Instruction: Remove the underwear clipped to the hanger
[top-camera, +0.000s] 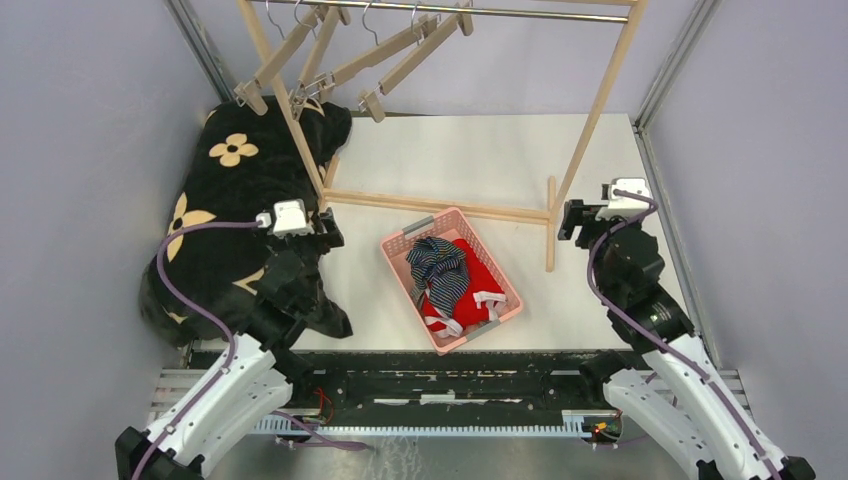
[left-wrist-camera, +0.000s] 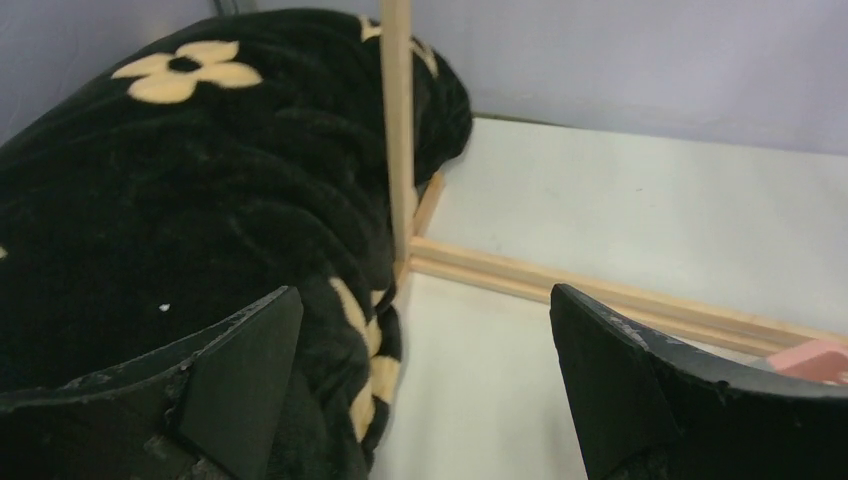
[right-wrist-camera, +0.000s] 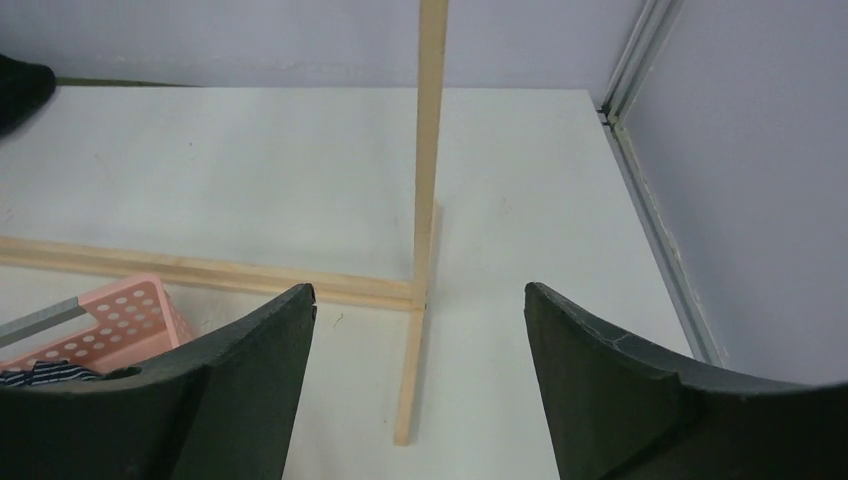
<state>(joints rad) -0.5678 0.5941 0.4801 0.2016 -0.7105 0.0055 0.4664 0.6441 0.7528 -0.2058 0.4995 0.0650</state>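
Closest to us, at the near edge of the table (top-camera: 560, 150), are the two arm bases. We go from the left one across.

The left gripper (top-camera: 330, 228) is held well above the table at the right edge of the black blanket (top-camera: 230, 200), its jaws wide apart with nothing between them. In its wrist view one finger (left-wrist-camera: 240, 370) shows in front of the fleece.

Further back, the wooden hangers (top-camera: 330, 70) tilt from the rail of the rack (top-camera: 440, 205). As far as we can tell, their clips hold nothing.

In the middle, the underwear lies heaped in the pink basket (top-camera: 400, 245), just on the near side of the rack's bottom bar. A dark striped pair (top-camera: 437, 262) lies over a red pair (top-camera: 478, 282). We cannot make out any other piece for certain.

On the right, the right gripper (top-camera: 572, 218) is held well above the table beside the rack's right post. Its jaws are also spread and empty.

We judge the job as good as done, so the risks lie in pulling away:
- **Left arm:** a careless lift could snag the fleece and drag the blanket against the rack's left post.
- **Right arm:** a swing to the left could knock the post and shift the light frame.
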